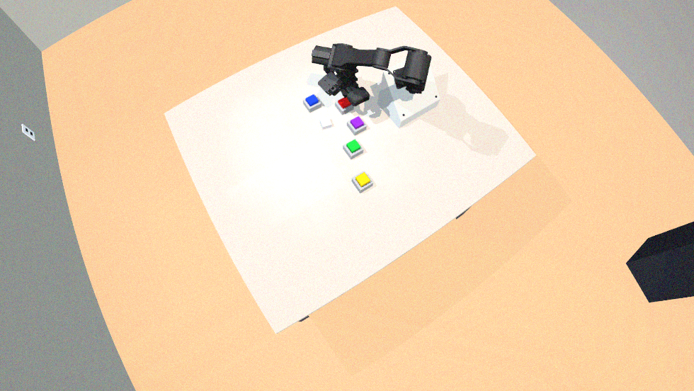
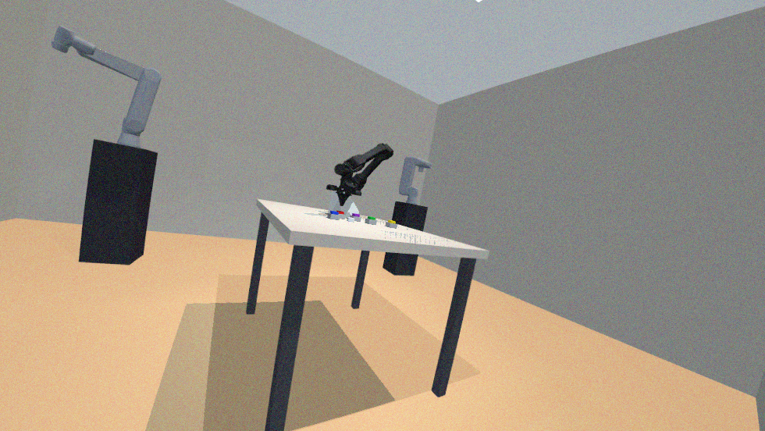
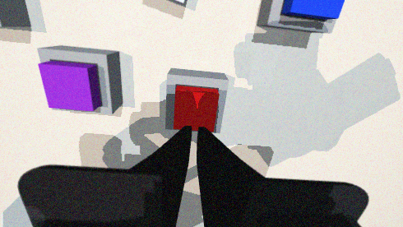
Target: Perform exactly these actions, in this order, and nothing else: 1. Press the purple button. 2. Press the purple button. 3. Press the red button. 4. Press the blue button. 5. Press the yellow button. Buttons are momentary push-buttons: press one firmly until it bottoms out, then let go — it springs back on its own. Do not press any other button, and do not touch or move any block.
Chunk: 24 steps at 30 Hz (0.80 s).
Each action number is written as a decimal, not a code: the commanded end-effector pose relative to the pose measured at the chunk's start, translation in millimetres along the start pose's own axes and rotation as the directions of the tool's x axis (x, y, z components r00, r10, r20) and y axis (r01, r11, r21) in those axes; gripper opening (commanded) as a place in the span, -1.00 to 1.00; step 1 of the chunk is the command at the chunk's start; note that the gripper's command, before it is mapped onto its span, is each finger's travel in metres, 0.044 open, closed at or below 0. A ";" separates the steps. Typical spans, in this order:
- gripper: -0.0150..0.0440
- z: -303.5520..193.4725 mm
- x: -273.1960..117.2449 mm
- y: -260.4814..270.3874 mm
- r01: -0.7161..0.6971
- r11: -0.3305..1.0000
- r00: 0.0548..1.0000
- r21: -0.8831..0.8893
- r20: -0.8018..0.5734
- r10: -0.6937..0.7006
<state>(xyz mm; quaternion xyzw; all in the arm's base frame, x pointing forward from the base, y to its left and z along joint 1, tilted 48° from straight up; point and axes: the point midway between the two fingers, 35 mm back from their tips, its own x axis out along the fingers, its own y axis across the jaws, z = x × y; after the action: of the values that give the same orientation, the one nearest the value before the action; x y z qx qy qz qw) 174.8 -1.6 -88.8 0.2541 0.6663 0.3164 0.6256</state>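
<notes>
My gripper (image 2: pixel 342 204) (image 3: pixel 194 132) is shut, with nothing between its fingertips. It points down a little above the red button (image 1: pixel 343 102) (image 2: pixel 340 212) (image 3: pixel 195 108); the tips overlap the cap's near edge in the wrist view. The arm partly covers that button in the top view. The purple button (image 1: pixel 357 122) (image 2: pixel 356 215) (image 3: pixel 67 86) stands beside it, cap raised. The blue button (image 1: pixel 311 100) (image 2: pixel 334 212) (image 3: pixel 314 7) is on the other side, cut off in the wrist view. The yellow button (image 1: pixel 362 179) (image 2: pixel 392 221) stands farthest away, outside the wrist view.
A green button (image 1: pixel 353 145) (image 2: pixel 371 218) stands between the purple and yellow buttons. A small white block (image 1: pixel 326 124) (image 2: pixel 350 219) lies near the purple, red and blue buttons. The pale arm base (image 1: pixel 418 108) is beside the buttons on the white table (image 1: pixel 272 272) (image 2: pixel 375 243).
</notes>
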 end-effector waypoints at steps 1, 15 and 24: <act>-0.42 1.6 -34.0 -2.2 0.008 1.000 1.000 -0.004 0.005 -0.008; -0.42 59.6 -63.1 -45.2 0.010 1.000 1.000 -0.007 0.007 -0.010; -0.42 91.3 -45.4 -68.4 0.011 1.000 1.000 -0.009 0.009 -0.011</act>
<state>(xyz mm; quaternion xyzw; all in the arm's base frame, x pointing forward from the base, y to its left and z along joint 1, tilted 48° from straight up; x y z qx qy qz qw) 271.1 -80.5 -100.4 0.2476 0.6618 0.3134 0.6344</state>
